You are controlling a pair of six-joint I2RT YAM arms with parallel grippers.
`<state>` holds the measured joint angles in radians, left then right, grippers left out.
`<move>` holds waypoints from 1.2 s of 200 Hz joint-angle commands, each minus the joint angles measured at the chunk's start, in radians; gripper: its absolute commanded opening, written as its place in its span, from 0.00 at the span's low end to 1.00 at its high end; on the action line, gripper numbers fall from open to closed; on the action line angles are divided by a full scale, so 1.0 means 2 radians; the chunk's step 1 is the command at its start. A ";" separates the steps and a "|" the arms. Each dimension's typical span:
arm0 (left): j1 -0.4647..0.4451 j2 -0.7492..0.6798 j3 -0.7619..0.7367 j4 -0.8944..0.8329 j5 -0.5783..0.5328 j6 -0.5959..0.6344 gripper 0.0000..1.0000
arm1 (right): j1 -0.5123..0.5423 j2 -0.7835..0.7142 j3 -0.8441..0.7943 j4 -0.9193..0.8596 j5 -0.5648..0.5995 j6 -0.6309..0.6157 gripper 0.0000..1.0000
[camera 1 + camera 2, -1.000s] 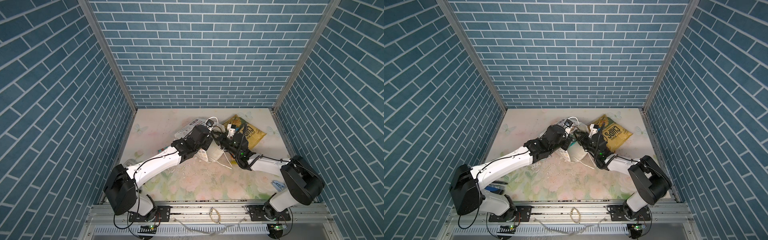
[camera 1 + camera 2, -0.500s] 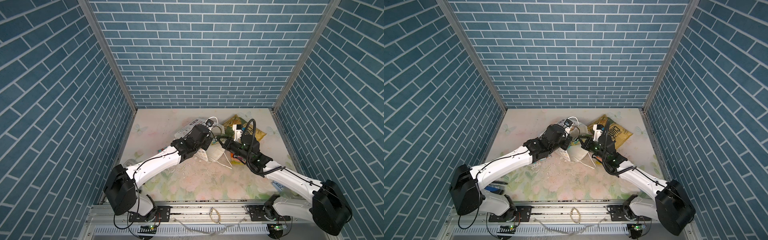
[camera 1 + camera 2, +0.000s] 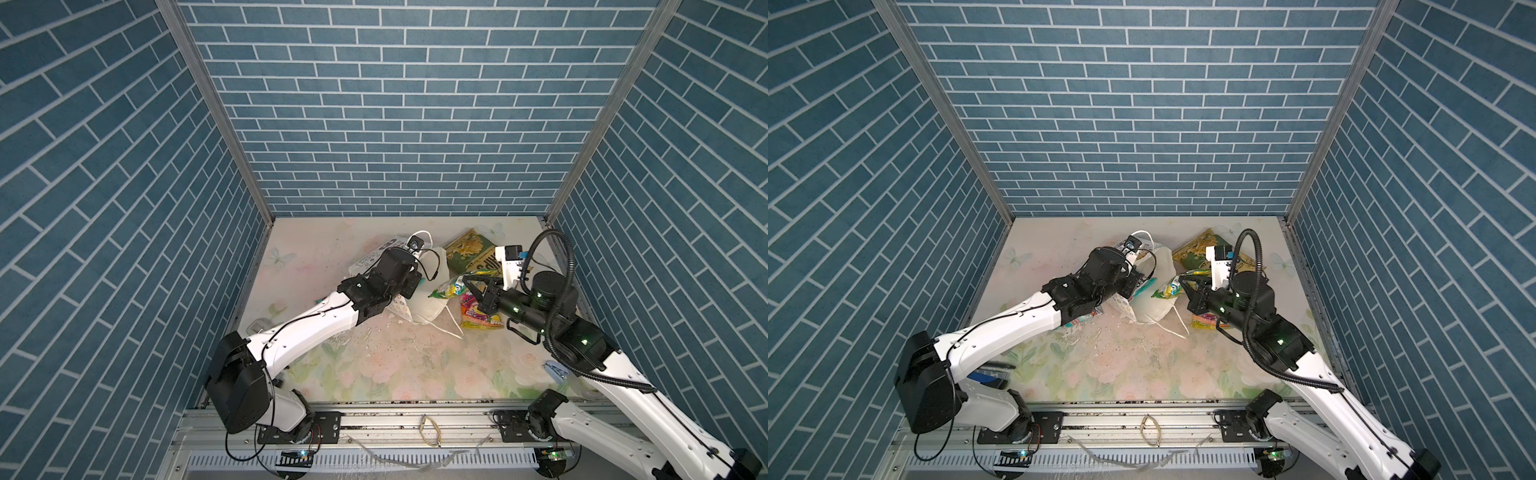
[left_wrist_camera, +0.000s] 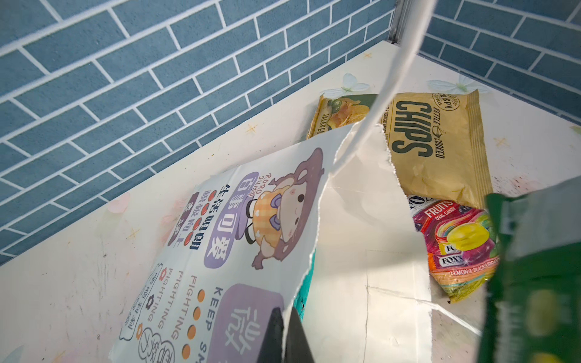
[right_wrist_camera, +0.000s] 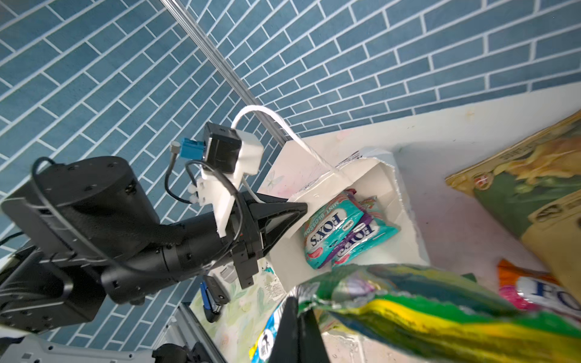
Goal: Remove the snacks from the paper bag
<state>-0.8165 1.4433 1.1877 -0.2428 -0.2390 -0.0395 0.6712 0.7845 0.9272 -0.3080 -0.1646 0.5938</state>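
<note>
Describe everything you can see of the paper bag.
The paper bag is white: plain inside, printed outside with a cartoon figure, purple patches and lettering. Its rim is torn ragged, and a white cord handle rises from it. It lies tipped over on the table, mouth open. The left gripper is shut on its edge. Teal and purple pouches lie inside.

You are looking at a floral table (image 3: pixel 374 374) boxed in by blue brick walls (image 3: pixel 395 124) on three sides. A small blue clip (image 3: pixel 556 369) lies near its front right corner. Pale flecks (image 3: pixel 357 338) dot the middle. On the metal rail (image 3: pixel 374 420) in front, a thin loop (image 3: pixel 430 430) lies flat.
</note>
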 commanded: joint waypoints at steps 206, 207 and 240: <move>0.001 -0.020 0.007 -0.007 0.001 -0.002 0.00 | -0.002 0.152 0.160 -0.670 0.288 0.044 0.00; 0.001 -0.020 0.007 -0.007 0.001 -0.002 0.00 | -0.002 0.152 0.160 -0.672 0.289 0.045 0.00; 0.001 -0.022 0.003 -0.006 0.001 -0.002 0.00 | -0.002 0.179 0.142 -0.647 0.272 0.033 0.00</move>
<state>-0.8158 1.4258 1.1877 -0.2756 -0.2382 -0.0414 0.6701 1.1141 1.2194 -1.5742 0.3511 0.6319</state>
